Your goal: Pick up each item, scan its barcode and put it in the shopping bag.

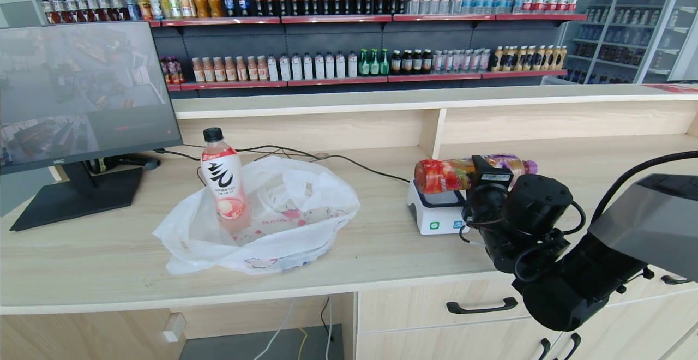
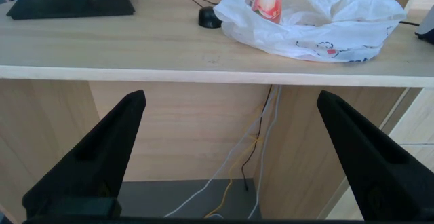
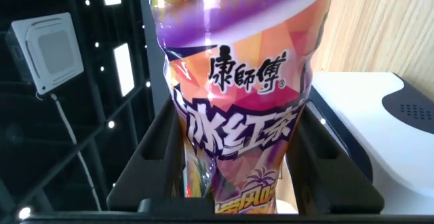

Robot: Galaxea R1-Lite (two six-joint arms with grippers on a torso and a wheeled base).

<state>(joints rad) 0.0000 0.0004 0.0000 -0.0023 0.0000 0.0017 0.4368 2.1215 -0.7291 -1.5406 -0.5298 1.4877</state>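
Jaws of the left arm hang spread wide and hold nothing, below the front edge of the bench and nearer than the shopping bag. To the right of the bag, the right jaws pinch a tea bottle round its middle. The bottle lies on its side just over a small white scanner; whether they touch cannot be told. The scanner sits on the bench, apart from the bag. The bag is white, crumpled and open at the top. One pink drink bottle with a black cap stands upright inside it, toward its left side. A black cable runs behind the bag. A monitor stands to the bag's left. Far behind the bag, shelves carry rows of drinks.
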